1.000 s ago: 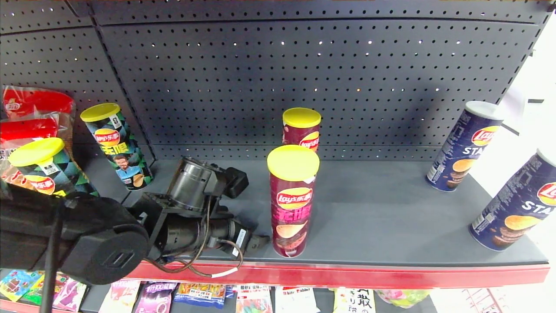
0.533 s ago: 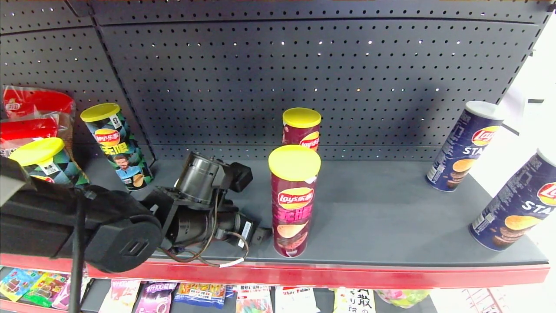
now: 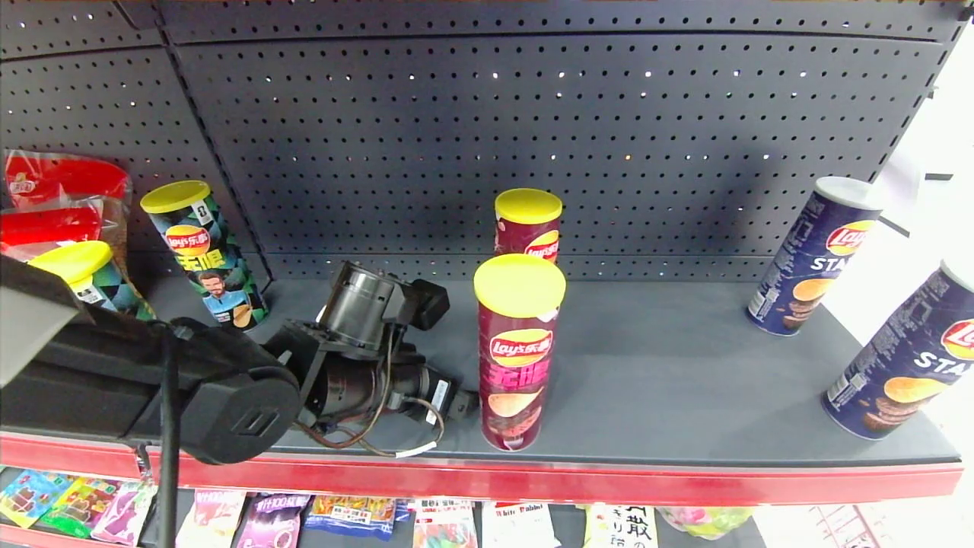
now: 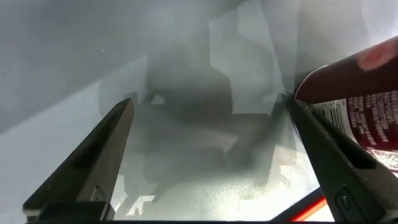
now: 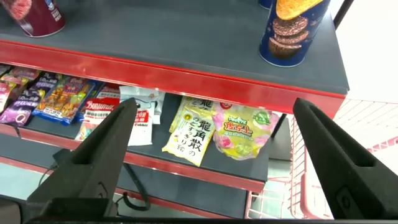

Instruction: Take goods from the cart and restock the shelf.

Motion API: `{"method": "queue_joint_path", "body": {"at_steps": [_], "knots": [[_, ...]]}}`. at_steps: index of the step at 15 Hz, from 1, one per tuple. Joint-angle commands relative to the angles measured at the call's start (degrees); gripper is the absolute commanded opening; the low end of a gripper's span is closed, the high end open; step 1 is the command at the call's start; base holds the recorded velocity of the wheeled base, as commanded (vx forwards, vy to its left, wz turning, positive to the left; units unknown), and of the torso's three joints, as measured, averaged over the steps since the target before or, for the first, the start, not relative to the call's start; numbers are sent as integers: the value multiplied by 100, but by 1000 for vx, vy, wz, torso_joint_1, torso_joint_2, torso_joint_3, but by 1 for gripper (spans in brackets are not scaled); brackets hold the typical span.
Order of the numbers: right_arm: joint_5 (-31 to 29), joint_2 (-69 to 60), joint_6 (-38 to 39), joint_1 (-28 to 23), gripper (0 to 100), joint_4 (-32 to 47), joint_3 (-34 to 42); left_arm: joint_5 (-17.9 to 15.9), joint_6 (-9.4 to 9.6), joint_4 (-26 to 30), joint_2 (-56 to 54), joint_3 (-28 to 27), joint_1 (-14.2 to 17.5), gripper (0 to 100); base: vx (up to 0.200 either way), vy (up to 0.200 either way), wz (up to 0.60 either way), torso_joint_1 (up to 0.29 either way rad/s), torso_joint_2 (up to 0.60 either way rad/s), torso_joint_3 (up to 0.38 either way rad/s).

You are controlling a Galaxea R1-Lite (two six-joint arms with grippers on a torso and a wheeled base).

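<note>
**Wide left hand [image 4: 209, 106] beside the can [image 3: 517, 358]**

The left arm lies low along the grey metal shelf [image 3: 685, 380], one finger just beside the upright can, a glossy maroon cylinder with a flat yellow lid. The right hand [image 5: 214, 102] hangs wide before the shelf's red edge.

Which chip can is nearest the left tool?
The front maroon can, at the front of the shelf right beside the left tool; its twin stands behind it.
</note>
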Motion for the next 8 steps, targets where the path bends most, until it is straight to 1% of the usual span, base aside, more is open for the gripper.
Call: {"method": "queue_joint_path", "body": {"at_steps": [1,3,5,6,7,8], "knots": [[1,19,-4,1,100,-1,7,40,-4,-3,-49,41,5,100,0,0,0,0,0,0],[-8,28,-4,1,100,-1,15,101,5,14,-409,137,41,100,0,0,0,0,0,0],[-8,81,-4,1,100,-9,7,84,84,102,-1226,471,155,100,0,0,0,0,0,0],[-8,98,-13,1,100,-9,-2,84,163,322,-1886,814,234,100,0,0,0,0,0,0],[-34,98,-30,1,100,-1,7,84,215,664,-2615,1148,322,100,0,0,0,0,0,0],[-52,134,-39,-25,100,17,-29,84,242,1148,-3389,1412,418,100,0,0,0,0,0,0]]}}
